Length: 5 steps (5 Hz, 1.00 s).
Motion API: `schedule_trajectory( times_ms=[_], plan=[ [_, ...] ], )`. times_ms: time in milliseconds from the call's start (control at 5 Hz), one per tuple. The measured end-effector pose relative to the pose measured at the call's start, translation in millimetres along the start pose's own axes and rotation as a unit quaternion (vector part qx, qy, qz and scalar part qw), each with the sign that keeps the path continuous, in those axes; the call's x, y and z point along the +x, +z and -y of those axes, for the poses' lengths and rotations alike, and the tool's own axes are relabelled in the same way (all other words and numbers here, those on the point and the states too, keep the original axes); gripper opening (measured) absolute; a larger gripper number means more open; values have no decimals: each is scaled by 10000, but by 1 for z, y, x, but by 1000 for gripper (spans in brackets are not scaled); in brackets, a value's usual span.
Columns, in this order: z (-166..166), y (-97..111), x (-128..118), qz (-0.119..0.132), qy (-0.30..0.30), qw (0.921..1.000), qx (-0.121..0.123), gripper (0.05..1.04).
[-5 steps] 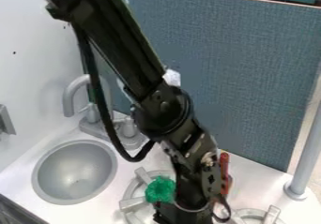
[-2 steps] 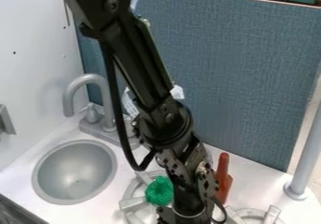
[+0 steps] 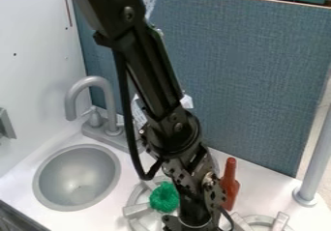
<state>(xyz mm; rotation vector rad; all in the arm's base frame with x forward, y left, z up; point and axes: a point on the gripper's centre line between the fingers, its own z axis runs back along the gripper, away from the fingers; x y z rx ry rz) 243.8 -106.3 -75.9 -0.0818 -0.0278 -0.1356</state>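
The green thing (image 3: 165,197) lay on the burner (image 3: 137,209), farther than the red bottle (image 3: 230,181) from the back edge of the counter (image 3: 266,189). A slow, straight approach and light grip seemed wise; whether the gripper (image 3: 192,224) was open, I could not tell.

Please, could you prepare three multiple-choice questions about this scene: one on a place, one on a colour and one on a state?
1. Where is the green, rough-textured object?
A) In the round sink
B) On the round grey burner nearer the sink
C) On top of the faucet

2. What colour is the narrow-necked bottle?
A) Reddish-brown
B) Yellow
C) Blue

3. In what state is the green object?
A) Spread flat
B) Stretched into a long strip
C) Bunched into a lump

Answers:
1. B: the burner's grey arms show around it.
2. A: its neck and body are both reddish-brown.
3. C: its outline is compact and rounded.
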Motion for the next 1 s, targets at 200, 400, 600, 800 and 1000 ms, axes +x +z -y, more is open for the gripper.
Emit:
schedule_trajectory(
  times_ms=[200, 400, 600, 800, 1000],
  plan=[
    [2, 0, 2, -194, 78, 9998, 3, 658],
    [0, 3, -3, -350, 285, 9990, 75, 917],
    [5, 42, 12, 38, 380, 9993, 20, 1010],
    [7, 77, 15, 195, 482, 9986, 41, 1004],
    [15, 95, 35, 373, 496, 9981, -64, 1002]
  ],
)
